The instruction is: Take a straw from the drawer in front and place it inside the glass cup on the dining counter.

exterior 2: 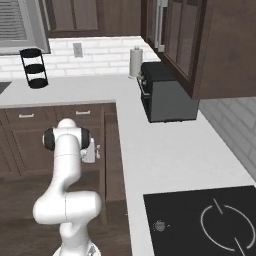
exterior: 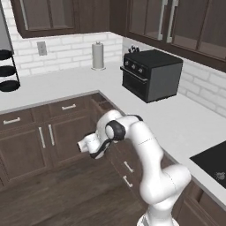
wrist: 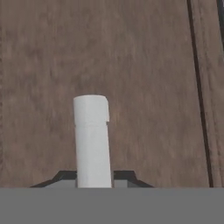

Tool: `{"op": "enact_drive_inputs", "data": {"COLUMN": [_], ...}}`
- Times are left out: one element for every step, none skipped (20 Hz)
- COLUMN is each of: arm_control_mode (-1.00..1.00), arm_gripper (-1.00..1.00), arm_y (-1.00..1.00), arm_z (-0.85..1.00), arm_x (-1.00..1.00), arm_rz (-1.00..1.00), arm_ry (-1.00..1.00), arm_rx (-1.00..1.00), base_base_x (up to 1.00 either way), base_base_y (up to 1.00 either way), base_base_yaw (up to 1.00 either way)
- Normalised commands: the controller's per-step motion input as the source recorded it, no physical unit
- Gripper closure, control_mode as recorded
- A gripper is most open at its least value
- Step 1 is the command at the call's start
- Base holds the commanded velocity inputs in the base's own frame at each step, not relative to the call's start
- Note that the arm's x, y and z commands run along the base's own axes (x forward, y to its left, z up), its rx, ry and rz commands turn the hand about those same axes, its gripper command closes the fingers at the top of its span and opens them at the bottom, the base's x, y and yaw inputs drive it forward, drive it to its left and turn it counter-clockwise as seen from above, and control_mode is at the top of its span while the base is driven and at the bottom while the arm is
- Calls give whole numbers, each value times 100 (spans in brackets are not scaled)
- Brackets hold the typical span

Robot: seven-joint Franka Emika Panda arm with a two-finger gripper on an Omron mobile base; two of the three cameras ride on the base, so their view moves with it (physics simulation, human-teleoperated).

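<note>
No text, label, brand, number or sign can be read anywhere. The toaster oven (exterior: 152, 74) on the worktop (exterior: 190, 119) has plain dark knobs with no legible markings. The cooktop (exterior 2: 200, 220) at the worktop's near edge carries only pale ring marks, not characters. The wall outlet (exterior: 42, 47) is blank too.

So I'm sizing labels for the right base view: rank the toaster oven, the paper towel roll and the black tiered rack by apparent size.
1. Toaster oven, clearly largest.
2. Black tiered rack.
3. Paper towel roll, smallest, though it stands farther back.
</note>
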Motion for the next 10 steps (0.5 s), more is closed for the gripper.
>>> {"op": "enact_drive_inputs", "data": {"arm_control_mode": [-100, -100, -100, -100, -100, -100, -100, -100, -100, -100], "arm_gripper": [100, 100, 100, 100, 100, 100, 100, 100, 100, 100], "arm_y": [100, 100, 100, 100, 100, 100, 100, 100, 100, 100], "arm_z": [8, 9, 10, 11, 11, 15, 15, 18, 16, 16], "arm_x": [-51, -52, -52, -51, -50, -48, -47, -46, -48, -48], "arm_rz": [5, 5, 5, 5, 5, 4, 4, 4, 3, 2], "arm_ry": [0, 0, 0, 0, 0, 0, 1, 2, 2, 2], "arm_rx": [0, 0, 0, 0, 0, 0, 0, 0, 0, 0], "base_base_x": [0, 0, 0, 0, 0, 0, 0, 0, 0, 0], "base_base_y": [0, 0, 0, 0, 0, 0, 0, 0, 0, 0], "base_base_yaw": [0, 0, 0, 0, 0, 0, 0, 0, 0, 0]}}
